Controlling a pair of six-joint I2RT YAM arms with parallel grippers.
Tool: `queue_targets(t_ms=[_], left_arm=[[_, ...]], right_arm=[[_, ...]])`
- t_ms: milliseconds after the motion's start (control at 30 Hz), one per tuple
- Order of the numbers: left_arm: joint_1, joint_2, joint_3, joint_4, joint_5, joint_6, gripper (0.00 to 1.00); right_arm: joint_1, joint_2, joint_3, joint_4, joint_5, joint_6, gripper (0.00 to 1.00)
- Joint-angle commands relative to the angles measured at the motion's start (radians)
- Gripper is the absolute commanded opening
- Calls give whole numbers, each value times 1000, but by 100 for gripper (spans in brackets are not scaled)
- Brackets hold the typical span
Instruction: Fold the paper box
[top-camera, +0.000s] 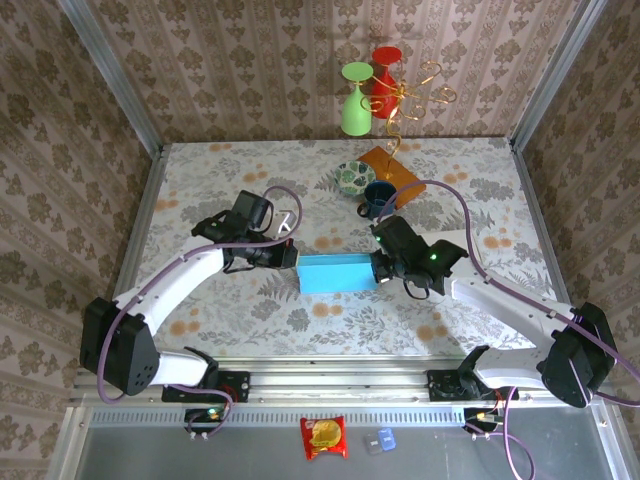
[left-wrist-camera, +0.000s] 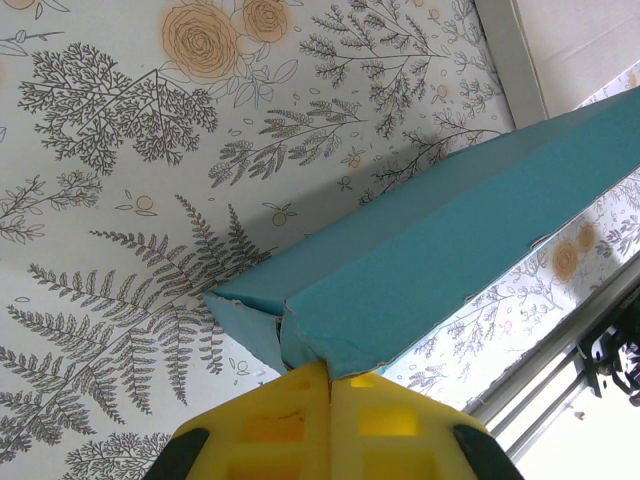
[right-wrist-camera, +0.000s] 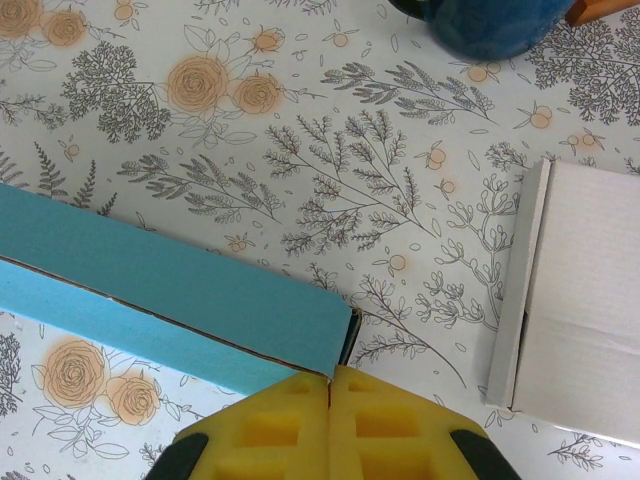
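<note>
1. Your box (top-camera: 335, 273) is smooth teal card, a long, flat-sided block held up above the middle of the flower-patterned table (top-camera: 240, 310).
2. Your left gripper (left-wrist-camera: 330, 375) has yellow foam pads (left-wrist-camera: 270, 420), with the tips against the box's slightly frayed end corner.
3. Your right gripper (right-wrist-camera: 330, 378) is at the box's other end.
4. You cannot tell whether either one nips a card edge, because the pads hide it.
5. A white carton (right-wrist-camera: 590, 300) and a glossy dark blue mug (right-wrist-camera: 490, 20) are cut off by the frame.
</note>
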Motion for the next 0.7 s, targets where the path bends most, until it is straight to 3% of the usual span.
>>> queue_targets(t_ms=[0,233,667], left_arm=[[-17,16,-6,-119,-15,-44,2],[8,21,44,-59,99,-154,2],[77,27,-34,-32,168,-137,2]], right_arm=[[18,17,-14,-33,-17,-13,0],[18,12,-12,-33,-22,-2,0],[18,16,-12,-33,-31,0,0]])
